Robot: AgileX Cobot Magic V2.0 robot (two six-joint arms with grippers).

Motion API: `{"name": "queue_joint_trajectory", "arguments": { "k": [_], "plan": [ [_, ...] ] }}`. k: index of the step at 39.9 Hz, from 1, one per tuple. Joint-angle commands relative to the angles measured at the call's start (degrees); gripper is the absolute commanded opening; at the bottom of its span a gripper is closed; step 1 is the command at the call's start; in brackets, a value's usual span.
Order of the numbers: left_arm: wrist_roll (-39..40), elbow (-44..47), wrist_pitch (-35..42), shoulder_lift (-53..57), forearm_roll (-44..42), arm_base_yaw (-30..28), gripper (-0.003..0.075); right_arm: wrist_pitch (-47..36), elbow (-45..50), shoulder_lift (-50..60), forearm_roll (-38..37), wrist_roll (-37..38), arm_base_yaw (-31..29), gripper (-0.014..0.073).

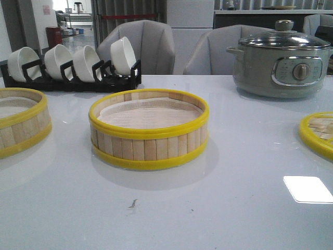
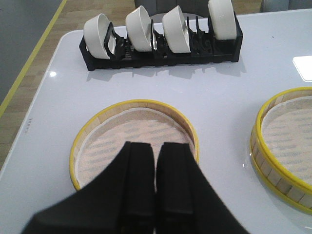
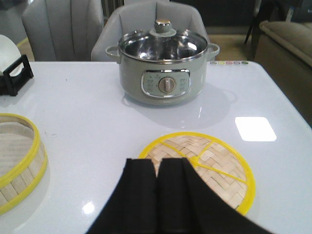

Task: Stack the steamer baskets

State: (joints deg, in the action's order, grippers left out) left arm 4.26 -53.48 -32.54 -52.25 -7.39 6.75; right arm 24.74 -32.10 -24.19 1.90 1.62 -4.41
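Two steamer baskets stand on the white table. One basket (image 1: 149, 130) is in the middle; it also shows in the left wrist view (image 2: 287, 141) and the right wrist view (image 3: 17, 161). The other basket (image 1: 21, 122) is at the left edge, cut off by the frame. My left gripper (image 2: 156, 146) hangs shut and empty above this left basket (image 2: 131, 129). The flat woven lid (image 1: 318, 133) lies at the right edge. My right gripper (image 3: 157, 162) is shut and empty above the near edge of the lid (image 3: 214, 165). Neither gripper shows in the front view.
A black rack with several white bowls (image 1: 73, 67) stands at the back left, also seen in the left wrist view (image 2: 161, 36). A grey-green electric pot with a glass lid (image 1: 281, 65) stands at the back right, behind the lid in the right wrist view (image 3: 163, 68). Chairs stand beyond the table.
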Motion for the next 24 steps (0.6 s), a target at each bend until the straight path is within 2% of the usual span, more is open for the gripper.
{"name": "queue_joint_trajectory", "arguments": {
  "k": [1, 7, 24],
  "plan": [
    [-0.2, -2.2, 4.2, 0.4, -0.3, 0.4, 0.0083, -2.2, -7.5, -6.4, -0.1, 0.3, -0.1, 0.0055],
    [-0.2, -2.2, 3.6, 0.4, -0.1, 0.4, 0.0083, -4.3, -11.4, -10.7, -0.1, 0.3, -0.1, 0.0055],
    [-0.2, -2.2, 1.7, 0.4, -0.1, 0.4, 0.0083, -4.8, -11.5, -11.7, 0.0, 0.3, -0.1, 0.0055]
  ]
}}
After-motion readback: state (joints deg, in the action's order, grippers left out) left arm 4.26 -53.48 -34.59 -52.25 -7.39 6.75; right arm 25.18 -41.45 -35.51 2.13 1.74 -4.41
